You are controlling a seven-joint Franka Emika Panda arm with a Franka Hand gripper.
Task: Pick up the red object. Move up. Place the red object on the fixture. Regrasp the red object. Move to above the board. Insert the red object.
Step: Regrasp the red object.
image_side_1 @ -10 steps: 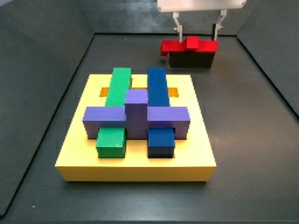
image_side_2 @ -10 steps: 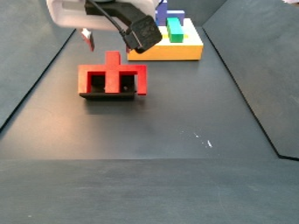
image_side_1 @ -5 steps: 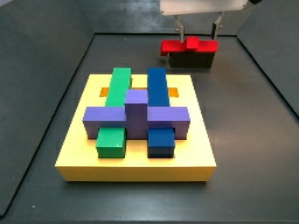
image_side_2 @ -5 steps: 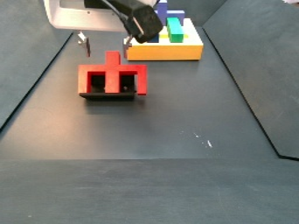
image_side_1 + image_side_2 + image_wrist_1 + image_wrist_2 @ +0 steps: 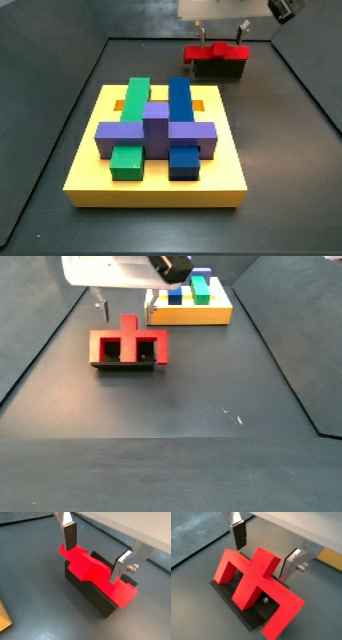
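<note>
Gripper (image 5: pixel 97 554) hangs above the red object (image 5: pixel 93 571), jaws spread wide, holding nothing. In both wrist views the two silver fingers (image 5: pixel 238 533) straddle the piece with clear air on each side, pads not touching it. In a side view the gripper (image 5: pixel 217 27) sits at the 12 o'clock edge of the frame, fingertips just above the red piece; in a side view from the opposite end the gripper (image 5: pixel 120 301) is at about 11 o'clock, fingers apart above the stem.

Red object sits on the fixture (image 5: pixel 93 594), the dark holder under it. In a wrist view the red object (image 5: pixel 251 582) shows crossbar, two legs and central stem, lying tilted across the fixture (image 5: pixel 241 609). In a side view the red object (image 5: pixel 128 344) has its stem pointing toward 12 o'clock and legs toward 6, fixture (image 5: pixel 127 366) visible as a dark edge below it. In a side view the red object (image 5: pixel 217 50) tops the fixture (image 5: pixel 218 68) at about 1 o'clock from the board.

Board (image 5: pixel 154 185) is the yellow slab at frame centre, well apart from the fixture, carrying a green block (image 5: pixel 132 115), blue block (image 5: pixel 181 115) and purple block (image 5: pixel 156 133) crossing them; orange slots (image 5: pixel 119 104) show beside the green block. Board (image 5: pixel 187 311) also seen at 12 o'clock in a side view, partly behind the gripper. All rests on the dark bench (image 5: pixel 174 426).
</note>
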